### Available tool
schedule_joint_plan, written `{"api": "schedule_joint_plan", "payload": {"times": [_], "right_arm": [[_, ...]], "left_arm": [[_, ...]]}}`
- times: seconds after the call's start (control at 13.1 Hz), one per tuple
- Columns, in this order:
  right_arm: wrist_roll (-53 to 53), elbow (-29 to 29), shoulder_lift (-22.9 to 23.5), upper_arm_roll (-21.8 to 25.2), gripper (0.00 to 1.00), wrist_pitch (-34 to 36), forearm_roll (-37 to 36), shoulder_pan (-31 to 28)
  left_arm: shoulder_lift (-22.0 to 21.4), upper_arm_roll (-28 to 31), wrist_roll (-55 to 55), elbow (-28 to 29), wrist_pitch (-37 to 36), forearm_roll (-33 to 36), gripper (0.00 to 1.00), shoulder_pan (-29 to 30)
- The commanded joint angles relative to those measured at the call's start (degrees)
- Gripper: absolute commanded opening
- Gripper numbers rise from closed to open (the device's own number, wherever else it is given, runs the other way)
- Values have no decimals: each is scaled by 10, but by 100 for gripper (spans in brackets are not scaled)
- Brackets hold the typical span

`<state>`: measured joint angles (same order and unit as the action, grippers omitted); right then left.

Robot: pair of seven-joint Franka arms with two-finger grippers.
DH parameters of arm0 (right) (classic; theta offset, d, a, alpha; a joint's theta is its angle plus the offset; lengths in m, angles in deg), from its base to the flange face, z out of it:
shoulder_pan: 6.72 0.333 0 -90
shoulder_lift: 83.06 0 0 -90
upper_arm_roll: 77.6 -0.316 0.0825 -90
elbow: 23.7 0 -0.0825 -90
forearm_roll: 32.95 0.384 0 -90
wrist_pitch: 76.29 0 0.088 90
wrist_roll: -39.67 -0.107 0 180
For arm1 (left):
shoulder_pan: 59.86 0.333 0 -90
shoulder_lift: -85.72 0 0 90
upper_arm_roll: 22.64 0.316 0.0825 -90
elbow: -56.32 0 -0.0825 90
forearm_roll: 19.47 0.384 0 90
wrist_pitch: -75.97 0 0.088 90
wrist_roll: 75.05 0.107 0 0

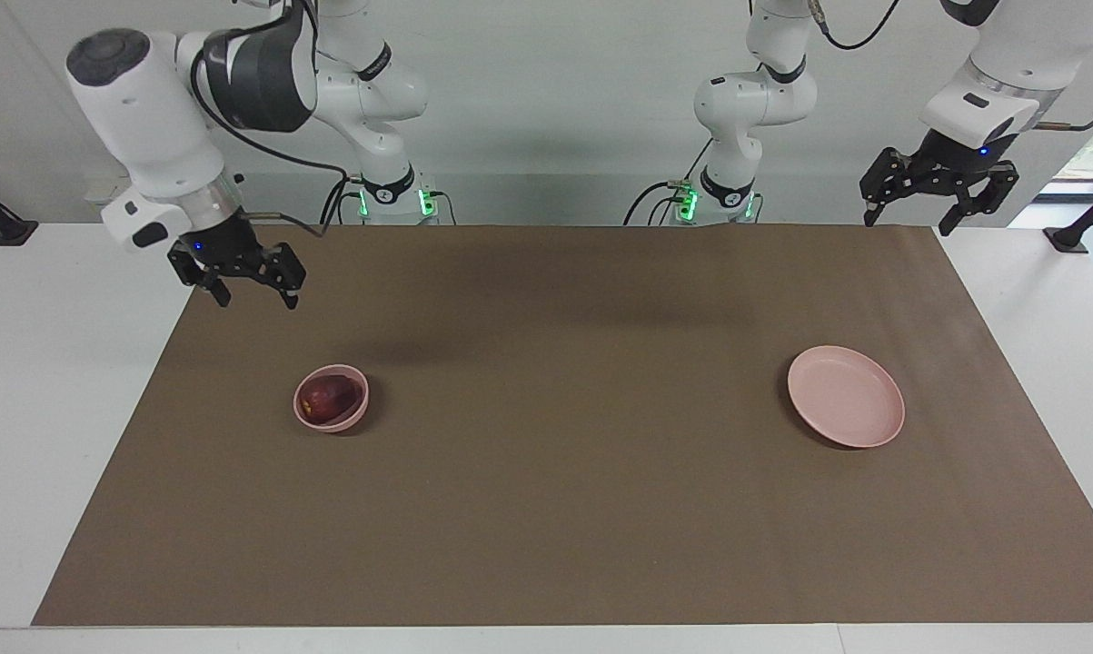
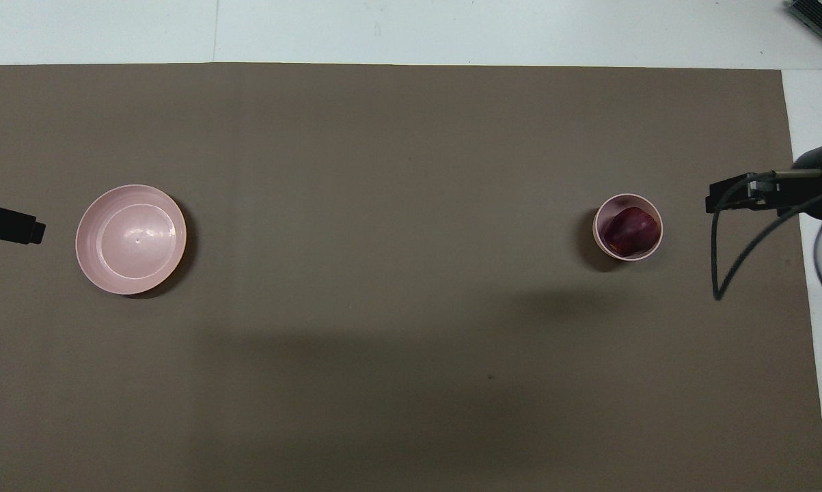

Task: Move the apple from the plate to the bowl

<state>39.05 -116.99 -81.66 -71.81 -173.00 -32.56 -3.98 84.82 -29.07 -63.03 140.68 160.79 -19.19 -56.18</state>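
Apple point(image 1: 329, 397) sits in bowl point(image 1: 353, 414), plate point(image 1: 845, 395) at its 3 o'clock bare, task looks done; right gripper point(image 1: 250, 282) and left gripper point(image 1: 940, 201) both wide, holding nothing.

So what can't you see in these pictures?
- Small dark red apple: its underside is hidden in both views by the wall of the small deep pink bowl.
- Left gripper: overhead view cuts it off at the edge.
- Right gripper: overhead view shows only a dark part.
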Motion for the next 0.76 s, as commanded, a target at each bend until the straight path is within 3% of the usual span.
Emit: {"api": "schedule_joint_plan", "payload": {"times": [0.0, 0.23, 0.46, 0.69], "right_arm": [[-12, 47, -12, 1, 100, 76, -7, -4], [-25, 70, -50, 0, 100, 132, -3, -7], [-44, 36, -86, -3, 100, 132, -3, -2], [-39, 35, -87, -8, 100, 131, -4, -1]], "left_arm": [[-8, -2, 7, 6, 9, 2, 100, 1], [-9, -2, 6, 7, 6, 2, 100, 1], [-9, -2, 6, 7, 2, 2, 100, 3], [-9, -2, -2, 7, 6, 2, 100, 8]]}}
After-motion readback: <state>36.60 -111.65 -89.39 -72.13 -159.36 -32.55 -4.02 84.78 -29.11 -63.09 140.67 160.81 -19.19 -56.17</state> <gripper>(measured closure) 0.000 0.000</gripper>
